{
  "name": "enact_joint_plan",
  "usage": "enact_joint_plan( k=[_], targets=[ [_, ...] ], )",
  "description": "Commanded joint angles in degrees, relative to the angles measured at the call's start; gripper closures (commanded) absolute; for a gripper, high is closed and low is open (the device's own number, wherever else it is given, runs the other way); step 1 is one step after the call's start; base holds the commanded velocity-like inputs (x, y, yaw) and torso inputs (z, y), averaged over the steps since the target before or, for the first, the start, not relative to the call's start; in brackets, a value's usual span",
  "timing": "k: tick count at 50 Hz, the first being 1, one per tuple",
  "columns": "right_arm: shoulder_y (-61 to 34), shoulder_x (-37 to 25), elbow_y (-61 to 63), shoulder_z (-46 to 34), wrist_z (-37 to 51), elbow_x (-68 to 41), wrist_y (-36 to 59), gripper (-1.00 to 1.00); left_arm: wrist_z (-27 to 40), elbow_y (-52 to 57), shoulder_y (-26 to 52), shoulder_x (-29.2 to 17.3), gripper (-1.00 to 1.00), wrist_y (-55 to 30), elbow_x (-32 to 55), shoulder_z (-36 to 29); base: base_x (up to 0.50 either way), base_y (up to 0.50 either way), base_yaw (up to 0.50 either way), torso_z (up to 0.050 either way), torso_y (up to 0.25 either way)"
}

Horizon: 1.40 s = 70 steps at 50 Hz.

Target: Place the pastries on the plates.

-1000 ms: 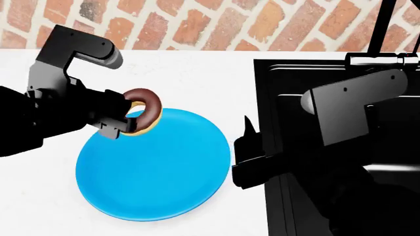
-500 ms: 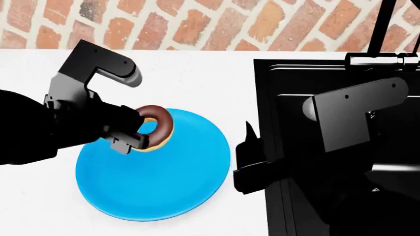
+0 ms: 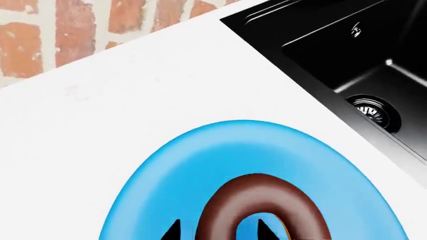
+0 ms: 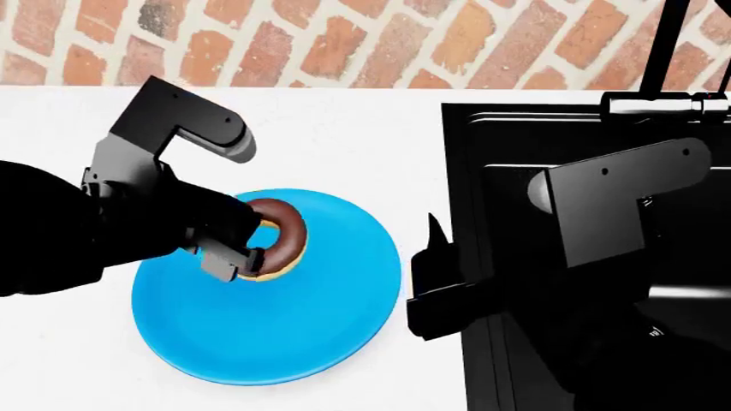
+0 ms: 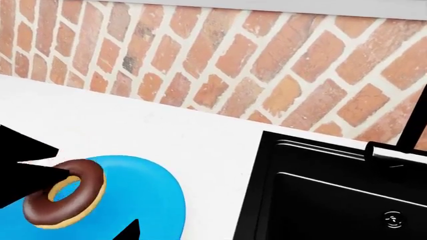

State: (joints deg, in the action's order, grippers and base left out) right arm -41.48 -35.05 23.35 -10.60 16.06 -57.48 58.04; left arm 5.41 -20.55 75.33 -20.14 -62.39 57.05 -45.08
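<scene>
Doughnut [image 4: 274, 238]: held on edge above the blue plate [image 4: 297, 334]; chocolate glaze turned toward the left arm, tan base away from it; against the head views of a second and half a second earlier it had come down and inward, from over the plate's far rim to over the plate's inner area
Left claw [image 4: 242, 250]: clamped on the doughnut's ring, one finger through the hole and one outside it, as the left wrist view showed; over that second it had lowered and advanced with its load
Contact with plate: could not be settled; the doughnut's lower edge appeared near the blue surface, but whether it touched was not readable from any view
Blue plate: on the white counter [image 4: 342, 128], just beside the black sink [image 4: 594, 257]; position unchanged across the three head views
Right claw [image 4: 429, 282]: idle at the sink's near edge, beside the plate's rim; fingers too dark to read, so apart or together could not be told; carried nothing that could be seen
Other items: croissant and second plate not in view
Assessment: the carry appeared nearly complete; the step in hand was judged to be the set-down on the blue plate; release not yet made
Risk noted: released on edge, the ring might roll or tip toward the rim; a lower, flatter release would be safer
</scene>
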Motion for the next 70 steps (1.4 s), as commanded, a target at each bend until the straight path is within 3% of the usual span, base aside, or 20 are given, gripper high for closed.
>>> enact_joint_plan(
  k=[1,20,30,36,38,43,46,50,53,54,59,66,67,68,70],
  targets=[
    [0.14,-0.09,-0.24,-0.16,-0.03,0.05,-0.30,-1.00,0.49,0.32,0.37,0.28,-1.00,0.17,0.31,0.26,0.00,0.00,0.00,0.000,0.000],
    [-0.23,-0.38,-0.20,0.32,0.28,-0.59,-0.49,-1.00,3.01,3.26,1.33,-0.60,-1.00,-1.25,3.26,3.13,0.00,0.00,0.00,0.000,0.000],
    [-1.36,-0.84,0.09,2.70,1.81,-2.82,0.21,-1.00,11.23,12.76,-3.36,-8.52,-1.00,-0.69,10.22,13.30,0.00,0.00,0.00,0.000,0.000],
    [-2.12,0.22,-0.35,5.43,3.74,-5.75,0.39,-1.00,25.72,27.75,-14.35,-12.05,-1.00,2.81,16.99,22.48,0.00,0.00,0.00,0.000,0.000],
    [-2.36,0.09,-0.32,5.74,4.01,-5.80,0.32,-1.00,27.61,28.15,-14.85,-11.12,-1.00,3.32,17.38,22.98,0.00,0.00,0.00,0.000,0.000],
    [-1.74,-0.18,0.66,7.80,4.23,-5.32,-1.95,-1.00,32.29,33.47,-16.57,-14.67,-1.00,3.18,21.24,27.07,0.00,0.00,0.00,0.000,0.000],
    [-1.23,-1.29,0.88,8.75,5.39,-5.83,-1.22,-1.00,32.00,30.26,-13.75,-11.30,-1.00,3.85,17.17,24.04,0.00,0.00,0.00,0.000,0.000],
    [-0.18,-1.83,1.83,10.16,7.10,-6.48,-1.08,-1.00,34.22,35.67,-18.57,-15.45,-1.00,4.62,21.29,28.24,0.00,0.00,0.00,0.000,0.000],
    [0.02,-2.40,1.44,10.99,8.14,-6.93,-0.57,-1.00,34.85,34.16,-16.67,-14.53,-1.00,4.44,19.95,27.39,0.00,0.00,0.00,0.000,0.000],
    [-0.32,-2.62,1.64,11.01,8.42,-7.15,-0.22,-1.00,35.71,36.45,-18.71,-16.76,-1.00,4.79,23.89,30.57,0.00,0.00,0.00,0.000,0.000],
    [0.10,-2.05,2.13,10.14,8.70,-6.59,-0.47,-1.00,33.79,34.59,-16.67,-13.97,-1.00,4.19,18.84,25.69,0.00,0.00,0.00,0.000,0.000],
    [-1.76,-2.82,1.62,9.49,8.61,-6.71,0.53,-1.00,35.23,34.93,-14.97,-15.15,-1.00,3.23,21.37,27.30,0.00,0.00,0.00,0.000,0.000],
    [-1.85,-2.83,1.56,9.40,8.63,-6.57,0.49,-1.00,35.37,35.57,-15.66,-15.66,-1.00,3.40,22.27,28.02,0.00,0.00,0.00,0.000,0.000],
    [-1.89,-2.72,1.44,9.38,8.61,-6.51,0.37,-1.00,36.03,39.08,-18.29,-19.27,-1.00,2.95,25.90,30.60,0.00,0.00,0.00,0.000,0.000],
    [-1.98,-2.60,1.37,9.12,8.58,-6.50,0.43,-1.00,35.47,35.30,-15.92,-15.15,-1.00,3.40,21.61,27.11,0.00,0.00,0.00,0.000,0.000]
  ],
)
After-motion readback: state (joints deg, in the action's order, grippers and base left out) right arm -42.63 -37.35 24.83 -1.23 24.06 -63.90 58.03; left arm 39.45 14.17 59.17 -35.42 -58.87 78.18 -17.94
